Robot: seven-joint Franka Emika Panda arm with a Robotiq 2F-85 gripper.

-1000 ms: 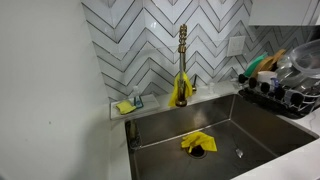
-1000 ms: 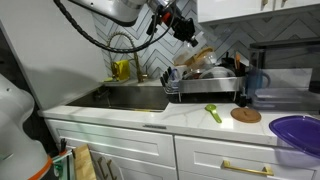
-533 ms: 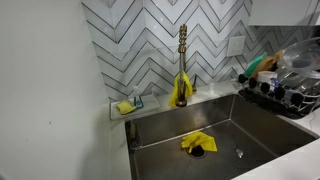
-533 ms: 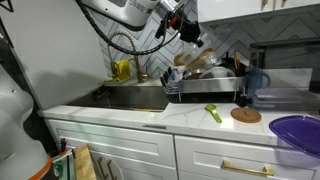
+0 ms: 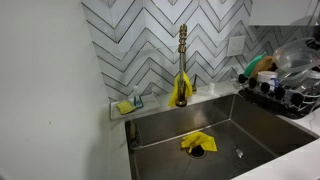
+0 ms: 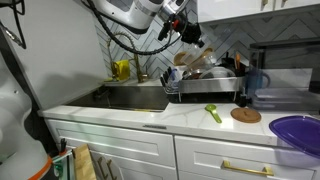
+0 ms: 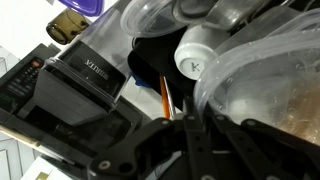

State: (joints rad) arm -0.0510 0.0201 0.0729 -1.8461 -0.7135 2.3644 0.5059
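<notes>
My tool hovers above the dish rack on the table; it is nearly closed. Risk: a crooked descent could topple the stacked clear containers.

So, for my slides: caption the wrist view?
Gripper close above clear plastic containers and a white round dish.
</notes>
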